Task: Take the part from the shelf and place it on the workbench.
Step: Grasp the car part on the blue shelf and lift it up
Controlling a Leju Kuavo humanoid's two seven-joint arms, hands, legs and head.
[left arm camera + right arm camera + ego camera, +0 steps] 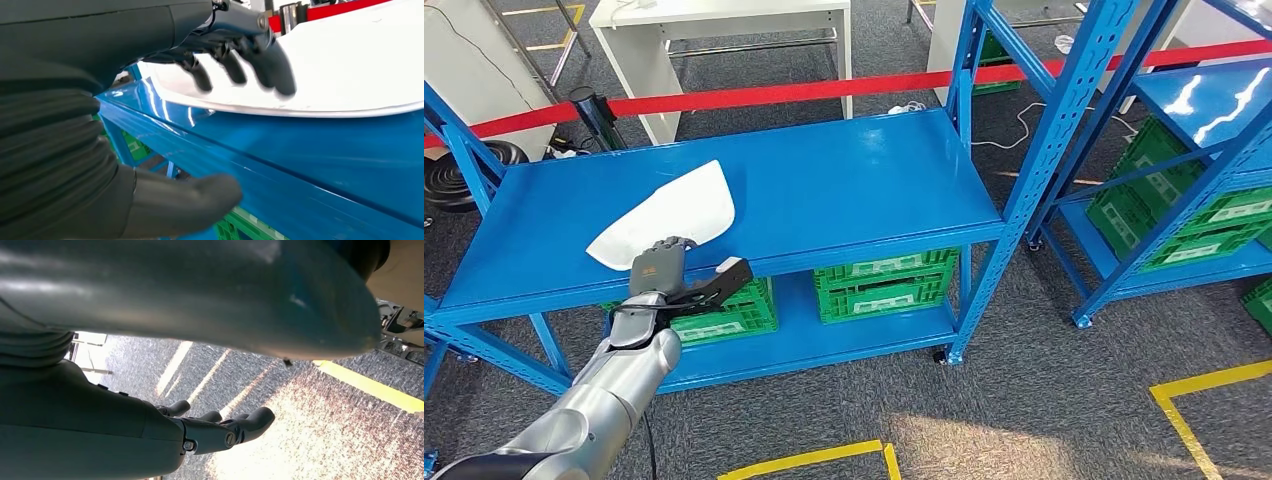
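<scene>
- The part (667, 215), a flat white curved panel, lies on the top board of the blue shelf (844, 190), toward its left front area, resting flat on the surface.
- The left hand (664, 275) is at the front edge of the shelf, at the near edge of the part. In the left wrist view its dark fingers (240, 62) reach over the top of the white panel, and the thumb (195, 200) sits below, in front of the shelf's edge.
- The fingers are spread apart from the thumb; whether they touch the part cannot be told. Nothing is clamped between them, and the part sits on the shelf.
- The right hand (220, 430) hangs over grey carpet floor (300, 430) with a yellow line (370, 387); its fingers are loosely extended and hold nothing.
- Green crates (884, 285) stand on the lower board of the shelf.
- A red barrier tape (824, 92) runs behind the shelf. A white table (714, 25) stands beyond it.
- A second blue rack (1204, 150) with green crates stands to the right.
</scene>
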